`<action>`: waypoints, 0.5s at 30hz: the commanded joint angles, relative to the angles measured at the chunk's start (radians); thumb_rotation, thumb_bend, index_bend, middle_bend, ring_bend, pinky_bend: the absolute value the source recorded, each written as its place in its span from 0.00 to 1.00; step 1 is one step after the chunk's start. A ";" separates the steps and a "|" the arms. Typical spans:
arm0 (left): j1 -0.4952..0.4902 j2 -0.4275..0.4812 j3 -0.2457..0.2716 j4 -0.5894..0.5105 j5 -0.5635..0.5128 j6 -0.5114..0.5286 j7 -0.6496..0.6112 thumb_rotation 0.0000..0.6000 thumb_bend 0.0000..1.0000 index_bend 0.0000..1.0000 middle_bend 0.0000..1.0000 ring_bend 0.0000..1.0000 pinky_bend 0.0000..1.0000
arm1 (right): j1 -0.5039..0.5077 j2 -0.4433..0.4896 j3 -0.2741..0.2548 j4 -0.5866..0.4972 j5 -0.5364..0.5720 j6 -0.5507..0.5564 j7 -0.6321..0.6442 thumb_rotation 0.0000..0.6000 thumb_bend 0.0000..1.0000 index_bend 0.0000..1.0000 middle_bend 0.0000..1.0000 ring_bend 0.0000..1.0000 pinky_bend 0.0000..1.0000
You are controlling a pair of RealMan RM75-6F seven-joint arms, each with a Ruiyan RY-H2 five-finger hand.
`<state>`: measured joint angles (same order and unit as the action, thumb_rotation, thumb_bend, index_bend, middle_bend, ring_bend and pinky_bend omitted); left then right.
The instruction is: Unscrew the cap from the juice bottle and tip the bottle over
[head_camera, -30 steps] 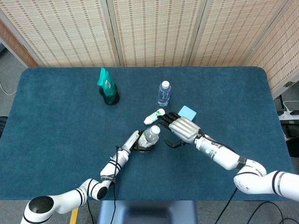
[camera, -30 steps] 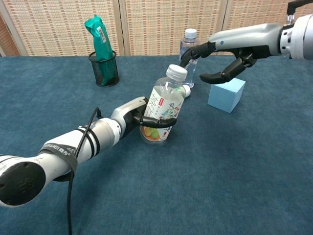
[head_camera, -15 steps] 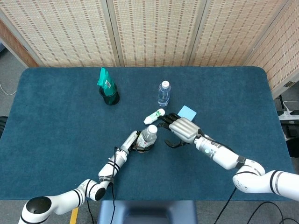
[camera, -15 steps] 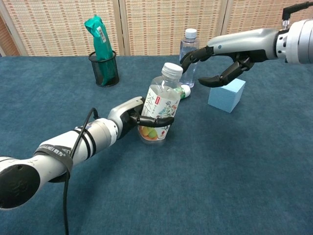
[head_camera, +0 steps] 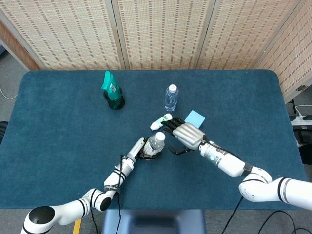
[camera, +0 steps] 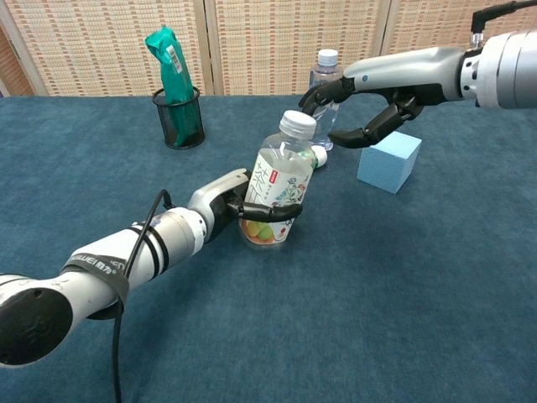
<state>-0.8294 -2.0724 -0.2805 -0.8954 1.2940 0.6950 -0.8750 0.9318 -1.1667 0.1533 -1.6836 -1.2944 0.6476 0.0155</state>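
The juice bottle (camera: 277, 189) stands tilted to the right on the blue table, its white cap (camera: 297, 123) on. My left hand (camera: 239, 204) grips the bottle around its lower body; in the head view the left hand (head_camera: 141, 148) sits just left of the bottle (head_camera: 155, 144). My right hand (camera: 357, 105) hovers open just right of and above the cap, fingers curled toward it without touching. In the head view the right hand (head_camera: 184, 135) lies close beside the cap.
A light blue cube (camera: 388, 161) sits right of the bottle, under my right arm. A clear water bottle (camera: 323, 88) stands behind. A small white bottle (head_camera: 161, 121) lies on its side. A black cup with a green packet (camera: 176, 109) stands at the back left.
My right hand has moved left, closer to the cap. The left hand keeps its grip, and the bottle has shifted only slightly.
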 commanded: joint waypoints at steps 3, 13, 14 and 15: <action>-0.007 0.006 -0.004 -0.002 -0.005 -0.022 -0.004 1.00 0.98 0.76 0.87 0.52 0.34 | 0.004 0.001 0.000 -0.010 -0.007 0.000 0.003 0.52 0.45 0.18 0.00 0.00 0.00; -0.022 0.018 0.008 -0.008 0.003 -0.063 0.008 1.00 1.00 0.78 0.88 0.54 0.37 | 0.019 -0.008 0.003 -0.013 -0.007 -0.005 -0.010 0.52 0.45 0.18 0.00 0.00 0.00; -0.024 0.021 0.007 -0.012 0.000 -0.071 0.008 1.00 1.00 0.78 0.89 0.54 0.37 | 0.021 -0.009 0.004 -0.014 -0.007 -0.006 -0.011 0.52 0.45 0.18 0.00 0.00 0.00; -0.025 0.023 0.007 -0.014 -0.001 -0.077 0.009 1.00 1.00 0.78 0.89 0.54 0.38 | 0.022 -0.009 0.004 -0.015 -0.007 -0.006 -0.012 0.52 0.45 0.18 0.00 0.00 0.00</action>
<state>-0.8523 -2.0522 -0.2732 -0.9060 1.2948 0.6241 -0.8673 0.9538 -1.1757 0.1570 -1.6989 -1.3010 0.6420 0.0035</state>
